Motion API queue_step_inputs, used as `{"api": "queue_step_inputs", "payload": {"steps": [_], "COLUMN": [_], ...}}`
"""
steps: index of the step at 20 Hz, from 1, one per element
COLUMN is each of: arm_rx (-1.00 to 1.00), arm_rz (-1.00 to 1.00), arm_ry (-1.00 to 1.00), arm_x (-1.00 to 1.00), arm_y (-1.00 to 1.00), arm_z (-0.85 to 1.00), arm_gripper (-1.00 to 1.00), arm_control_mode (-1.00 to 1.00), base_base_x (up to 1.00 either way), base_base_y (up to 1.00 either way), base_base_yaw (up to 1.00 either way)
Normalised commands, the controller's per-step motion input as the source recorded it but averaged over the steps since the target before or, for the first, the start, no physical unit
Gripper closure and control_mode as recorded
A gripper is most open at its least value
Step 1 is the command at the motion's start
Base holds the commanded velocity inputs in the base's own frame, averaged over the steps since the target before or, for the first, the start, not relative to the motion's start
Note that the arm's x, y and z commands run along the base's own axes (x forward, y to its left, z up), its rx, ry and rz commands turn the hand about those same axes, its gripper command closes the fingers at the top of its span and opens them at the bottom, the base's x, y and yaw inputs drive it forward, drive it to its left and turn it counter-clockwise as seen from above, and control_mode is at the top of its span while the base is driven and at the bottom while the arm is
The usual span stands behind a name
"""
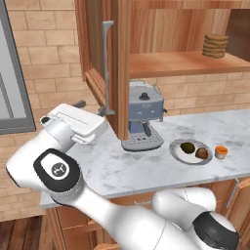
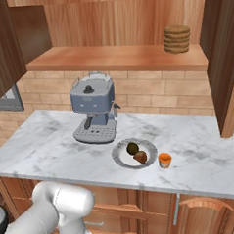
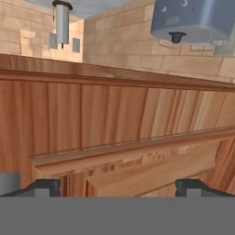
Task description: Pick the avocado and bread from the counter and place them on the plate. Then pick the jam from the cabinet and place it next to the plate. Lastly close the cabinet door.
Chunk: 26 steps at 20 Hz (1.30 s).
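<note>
Marble bench (image 1: pixel 146 166), left base view: avocado (image 1: pixel 186 147) and bread (image 1: pixel 201 153) on plate (image 1: pixel 177 151), jam (image 1: pixel 221 152) just beside. Right base view: cabinet door (image 2: pixel 225 58) open; closing remains. Hand view: pincer (image 3: pixel 117 188) spread wide, empty, facing that door's wood.

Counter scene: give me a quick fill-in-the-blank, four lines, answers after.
1. The plate holds ____ food items.
2. The small orange jar stands on the counter right beside the ____.
3. The cabinet door stands ____.
4. The grey machine left of the plate is a ____ machine.

Answers: two; plate; open; coffee
</note>
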Motion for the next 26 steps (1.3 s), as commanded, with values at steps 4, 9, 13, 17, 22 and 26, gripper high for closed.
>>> {"api": "queue_step_inputs", "payload": {"steps": [4, 9, 13, 17, 22, 26], "arm_rx": [0.0, 0.02, 0.11, 0.14, 0.15, 0.14], "arm_rz": [-0.09, -0.02, 0.11, 0.2, 0.26, 0.31], "arm_ry": [-0.11, -0.07, -0.08, -0.07, -0.06, -0.07], "arm_x": [0.0, 0.09, 0.63, 0.84, 0.98, 0.99], "arm_y": [-0.63, -0.71, -0.95, -0.99, -0.85, -0.65], "arm_z": [0.21, 0.15, 0.13, 0.12, 0.29, 0.35], "arm_gripper": [-1.0, -1.0, -1.0, -1.0, -1.0, -1.0], "arm_control_mode": [-1.0, -1.0, -1.0, -1.0, -1.0, -1.0], "base_base_x": [0.0, 0.0, 0.0, 0.0, 0.0, 0.0], "base_base_y": [0.0, 0.0, 0.0, 0.0, 0.0, 0.0], "base_base_yaw": [0.0, 0.0, 0.0, 0.0, 0.0, 0.0]}}
